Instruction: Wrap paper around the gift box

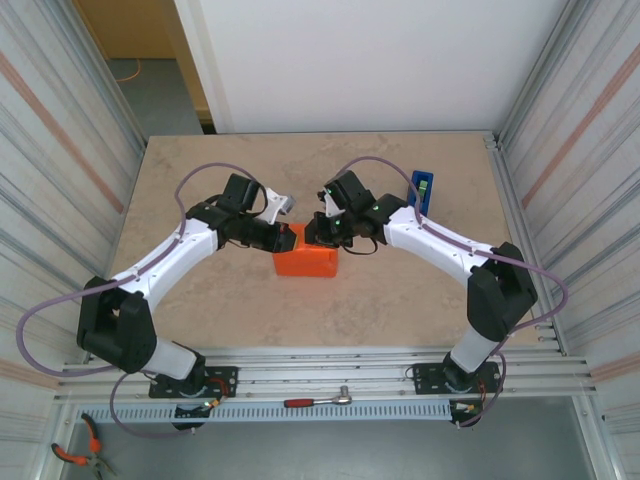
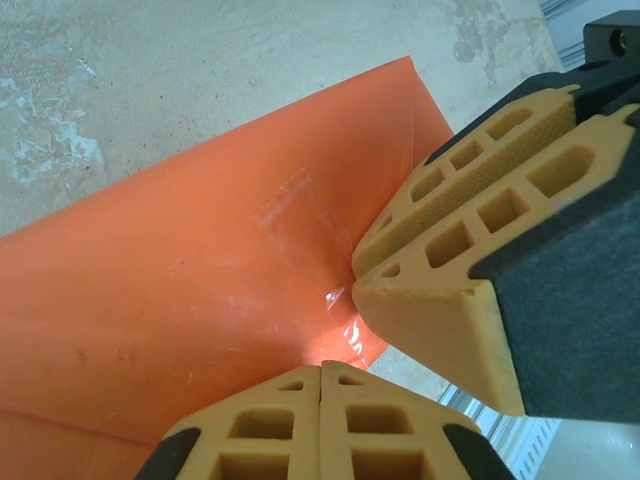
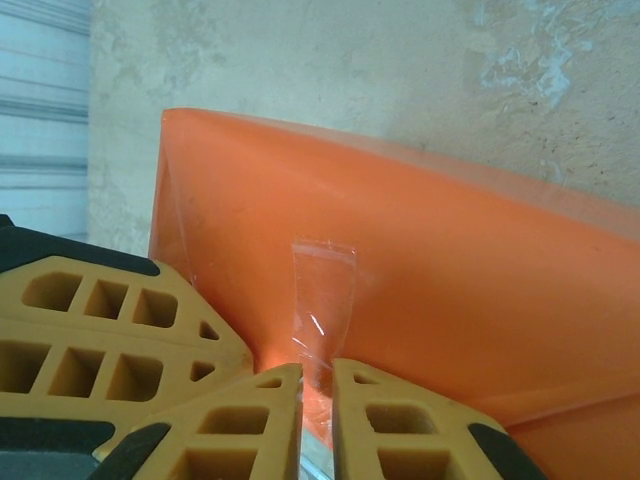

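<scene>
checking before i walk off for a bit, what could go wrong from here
The clear tape strip looks wrinkled on the paper; the right gripper, slightly open at its lower end, might peel it up when pulling away.
The left gripper sits right against the right gripper at the same fold, so they could bump or crease the paper.

- Beige marbled table (image 1: 180, 300), rectangular, pale veining across the top.
- Orange paper (image 1: 308, 263), folded into a boxy parcel, sits mid-table.
- Blue tape dispenser (image 1: 421, 190), far right, well apart from the parcel.
</scene>
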Controlling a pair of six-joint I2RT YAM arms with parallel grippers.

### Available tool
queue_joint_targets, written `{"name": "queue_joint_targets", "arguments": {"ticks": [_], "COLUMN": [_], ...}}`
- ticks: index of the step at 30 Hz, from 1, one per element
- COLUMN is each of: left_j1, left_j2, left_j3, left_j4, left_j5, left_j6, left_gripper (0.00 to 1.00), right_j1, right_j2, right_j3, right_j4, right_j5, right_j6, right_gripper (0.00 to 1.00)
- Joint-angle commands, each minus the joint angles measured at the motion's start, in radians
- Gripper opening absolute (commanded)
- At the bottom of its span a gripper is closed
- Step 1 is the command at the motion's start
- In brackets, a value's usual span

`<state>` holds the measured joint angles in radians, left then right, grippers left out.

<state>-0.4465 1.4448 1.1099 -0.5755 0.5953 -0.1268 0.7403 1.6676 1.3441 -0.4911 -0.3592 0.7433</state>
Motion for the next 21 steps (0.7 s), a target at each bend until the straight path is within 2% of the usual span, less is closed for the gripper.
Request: {"name": "queue_joint_targets", "arguments": {"ticks": [1,21], "left_j1": [-0.001,-0.001], "left_j2": [-0.003,0.002], "left_j3": [-0.034,-0.039], "left_j4": [-0.03,-0.031], "left_j5": [-0.031,-0.037], "left_j6": [0.02,0.022], "left_gripper": [0.02,0.0], "right_j1": [0.007,0.046], "right_j2": [0.026,0.064], "right_j3": [0.024,0.106], "right_j4": [-0.117,-0.22], "right_j5": [0.012,0.018], "right_j6": [-0.043,-0.17], "right_gripper": [0.18,0.28]}}
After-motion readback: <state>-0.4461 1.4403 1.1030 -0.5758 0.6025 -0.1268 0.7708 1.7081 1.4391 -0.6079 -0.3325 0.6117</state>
